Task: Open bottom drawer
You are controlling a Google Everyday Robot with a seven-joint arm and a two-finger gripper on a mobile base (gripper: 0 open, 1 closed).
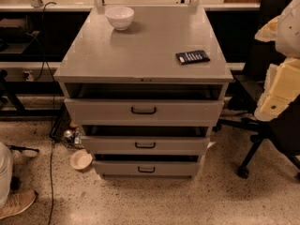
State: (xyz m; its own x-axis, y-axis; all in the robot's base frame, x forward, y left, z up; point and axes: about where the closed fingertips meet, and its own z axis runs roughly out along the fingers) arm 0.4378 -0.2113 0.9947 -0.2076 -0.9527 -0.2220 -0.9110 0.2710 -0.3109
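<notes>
At the foot of the grey cabinet [150, 46], lowest of three stacked fronts and just above the floor [154, 200], sits the bottom drawer [146, 165]. Its front is a shallow, flat grey panel with square corners and a matt painted finish. A small dark loop handle [146, 169] is fixed at its centre. A narrow dark band runs along its upper edge, between it and the middle drawer [117, 145]; how far it stands out from the carcass cannot be told. The middle drawer is alike in shape and handle. The top drawer [103, 110] is taller, carries a wider handle, and has a deeper dark opening above it. The cabinet top is a smooth grey slab with a faint sheen. A round white glossy bowl [120, 17] stands near its back left corner. A flat dark rectangular packet [192, 56] lies close to its right edge, toward the front corner. The floor is speckled, polished stone. A small pale dish [80, 160] rests on it beside the cabinet's lower left corner, and a thin black cable [51, 182] runs past. A tan shoe [16, 204] shows at the lower left corner of the view. At the right edge, a black wheeled chair base [255, 146] stands under the pale cream blocky shapes [279, 88] of the right gripper and arm. The right gripper is fully open and holds nothing.
</notes>
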